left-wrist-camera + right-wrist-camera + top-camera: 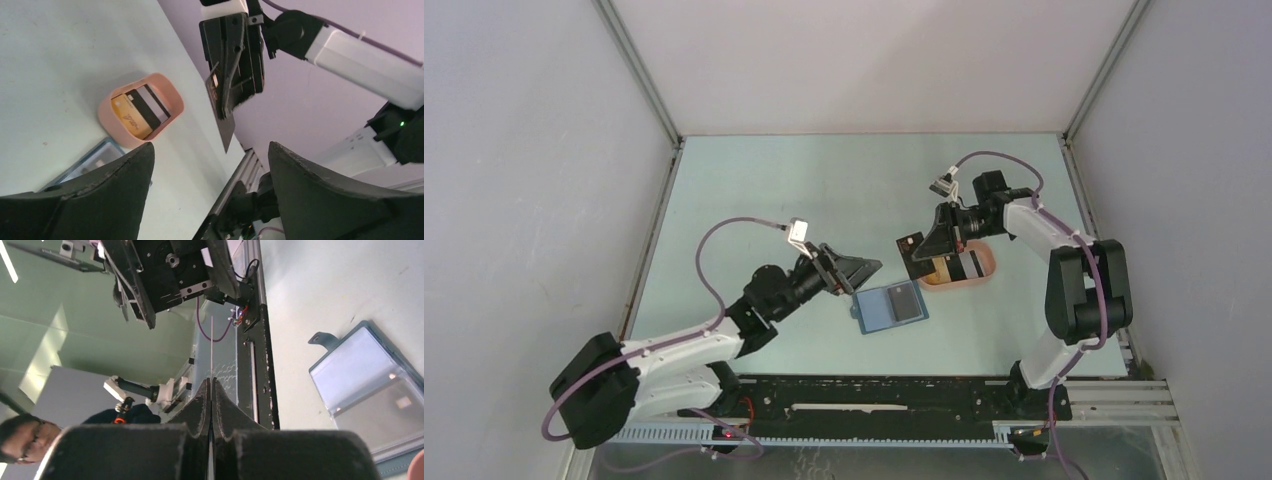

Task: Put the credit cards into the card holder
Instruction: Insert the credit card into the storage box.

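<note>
Cards sat in three places. One dark card point(911, 250) hung off the table point(754, 190), pinched in the right pincer point(921, 252), just left of the pink tray point(986, 272), right of centre. A yellow card point(126, 119) and a striped dark card point(148, 106) lay inside that tray. The blue wallet point(884, 310) lay open at centre, a second dark card point(907, 302) on its right half. The left pincer point(856, 272) hovered spread and empty over the wallet's upper left edge.

Smooth matt plastic on the peach-pink oval tray point(172, 97); glossy clear sleeves inside the blue folding card holder point(360, 375); thin dark plastic credit card point(227, 132); matt pale-green tabletop point(824, 190).
</note>
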`<state>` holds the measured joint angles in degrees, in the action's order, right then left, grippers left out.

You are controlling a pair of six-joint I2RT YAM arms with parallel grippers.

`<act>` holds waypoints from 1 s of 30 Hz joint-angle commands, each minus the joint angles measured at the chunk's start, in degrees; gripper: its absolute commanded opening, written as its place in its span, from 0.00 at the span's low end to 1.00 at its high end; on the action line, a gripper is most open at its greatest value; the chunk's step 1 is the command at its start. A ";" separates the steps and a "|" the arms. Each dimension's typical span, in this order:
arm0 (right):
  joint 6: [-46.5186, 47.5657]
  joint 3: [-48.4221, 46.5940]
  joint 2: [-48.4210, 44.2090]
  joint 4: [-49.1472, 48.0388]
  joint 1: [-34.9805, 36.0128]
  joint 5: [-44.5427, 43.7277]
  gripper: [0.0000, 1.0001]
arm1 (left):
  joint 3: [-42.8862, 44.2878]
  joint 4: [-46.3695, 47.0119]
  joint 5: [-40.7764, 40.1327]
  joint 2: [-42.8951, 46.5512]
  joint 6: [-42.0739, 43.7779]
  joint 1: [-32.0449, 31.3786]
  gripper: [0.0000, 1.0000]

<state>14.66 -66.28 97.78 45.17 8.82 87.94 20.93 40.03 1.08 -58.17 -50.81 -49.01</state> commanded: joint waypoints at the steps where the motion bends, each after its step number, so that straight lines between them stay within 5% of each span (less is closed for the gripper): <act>1: 5.11 0.36 -3.57 0.87 1.49 8.46 0.00 | 5.40 9.60 4.71 -5.53 -5.79 1.66 0.85; 19: 5.38 0.34 -4.60 1.23 4.38 7.80 0.00 | 14.83 16.10 13.38 -22.67 -9.88 1.88 0.44; 25: 5.77 0.34 -4.70 1.54 4.79 7.30 0.00 | 14.75 20.92 15.07 -25.40 -11.43 2.27 0.03; 27: 6.21 0.35 -4.85 1.69 4.89 6.72 0.00 | 14.31 22.36 15.31 -25.82 -11.90 2.49 0.00; 30: 7.90 0.24 -5.47 2.90 5.06 4.60 0.16 | 13.07 24.76 16.15 -25.87 -11.57 3.00 0.00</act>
<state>19.46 -66.26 95.24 46.09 13.04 89.10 32.82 57.19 15.29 -83.88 -61.93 -46.78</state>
